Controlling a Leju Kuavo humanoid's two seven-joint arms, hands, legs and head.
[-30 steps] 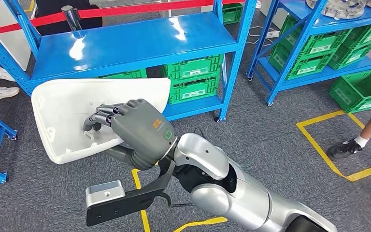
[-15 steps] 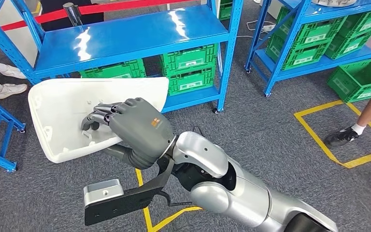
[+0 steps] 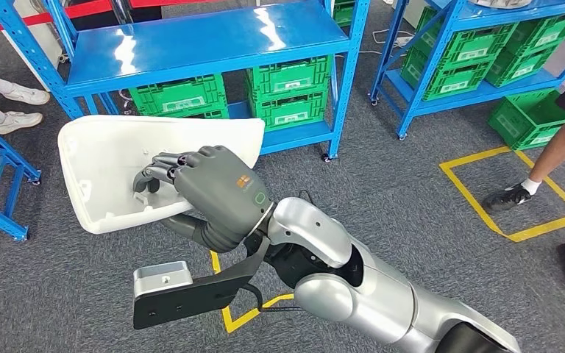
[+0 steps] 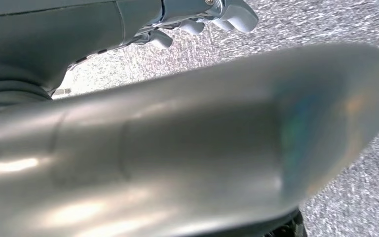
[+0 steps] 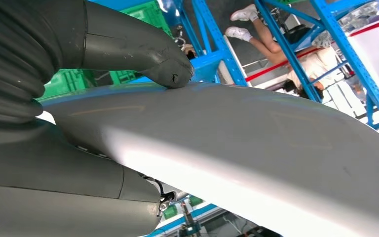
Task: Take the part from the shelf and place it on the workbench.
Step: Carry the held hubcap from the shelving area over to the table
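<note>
The part (image 3: 110, 165) is a large white moulded panel, held off the floor in front of the blue shelf (image 3: 191, 44). My right hand (image 3: 213, 187) grips its near edge, with dark fingers (image 3: 158, 169) curled over the hollow inner side. In the right wrist view the thumb (image 5: 143, 54) presses on the part's smooth outer face (image 5: 256, 143). My left hand (image 4: 212, 15) hangs over grey carpet with its fingers apart and nothing in them.
The shelf's top board is bare, with green crates (image 3: 287, 88) below it. A second blue shelf (image 3: 485, 51) with green crates stands at the right. A person's legs (image 3: 544, 169) stand by yellow floor tape (image 3: 515, 191), and other feet (image 3: 7, 107) show at the left.
The whole picture has shifted, so the camera has moved: the shelf sits higher and a little farther off. My right hand keeps its grip on the part.
</note>
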